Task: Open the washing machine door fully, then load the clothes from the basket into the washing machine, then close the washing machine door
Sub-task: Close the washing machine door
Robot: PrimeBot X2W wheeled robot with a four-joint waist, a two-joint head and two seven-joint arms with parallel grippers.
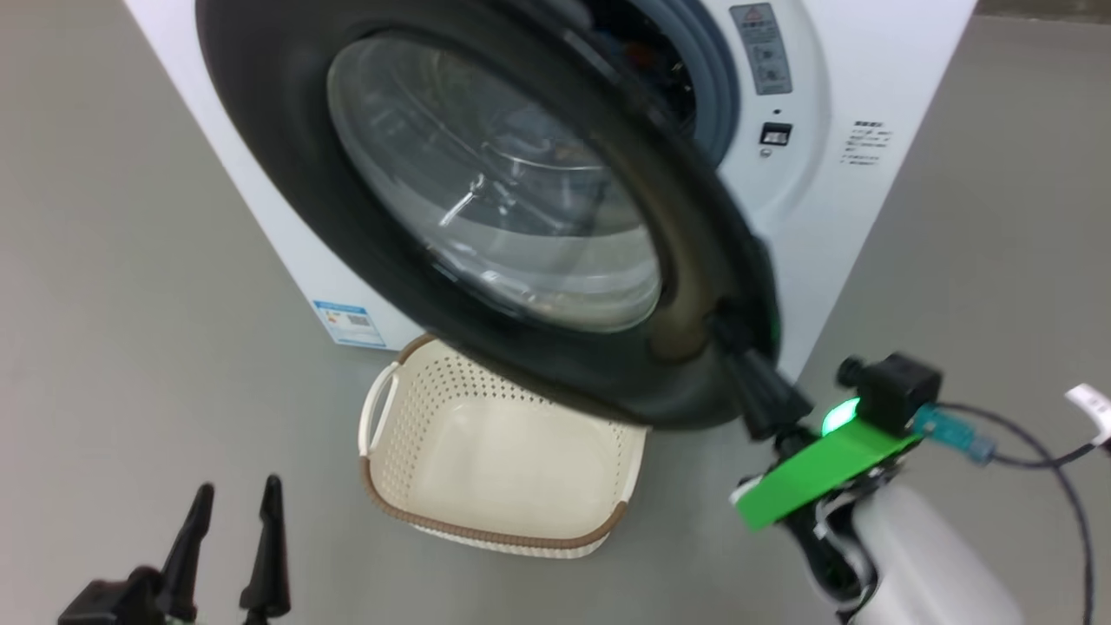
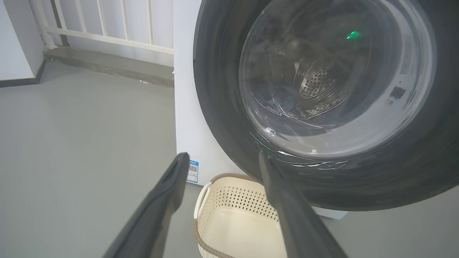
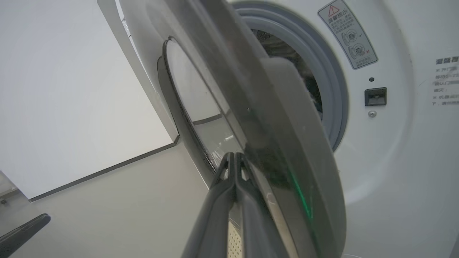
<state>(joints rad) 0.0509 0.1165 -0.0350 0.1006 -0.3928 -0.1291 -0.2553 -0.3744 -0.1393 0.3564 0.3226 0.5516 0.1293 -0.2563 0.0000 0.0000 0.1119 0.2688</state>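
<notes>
The washing machine [image 1: 833, 217] stands with its door [image 1: 286, 130] partly swung out, the grey ring and drum showing behind the door's free edge. My right gripper [image 1: 725, 325] is shut, empty, its tips [image 3: 235, 156] against the door's outer face [image 3: 287, 161] near that edge. The basket [image 1: 495, 534] sits on the floor under the door, its inside bare. Through the door glass [image 2: 337, 82], bluish fabric that may be the clothes [image 2: 285, 104] shows dimly in the drum. My left gripper [image 1: 237, 490] hangs open at the lower left, apart from the basket [image 2: 229, 199].
A white railing [image 2: 107, 21] and a low step [image 2: 107, 66] run behind the machine's left side. A cable [image 1: 1041, 434] trails from my right wrist. Grey floor spreads left of the basket. A blue label [image 1: 350, 323] marks the machine's lower front.
</notes>
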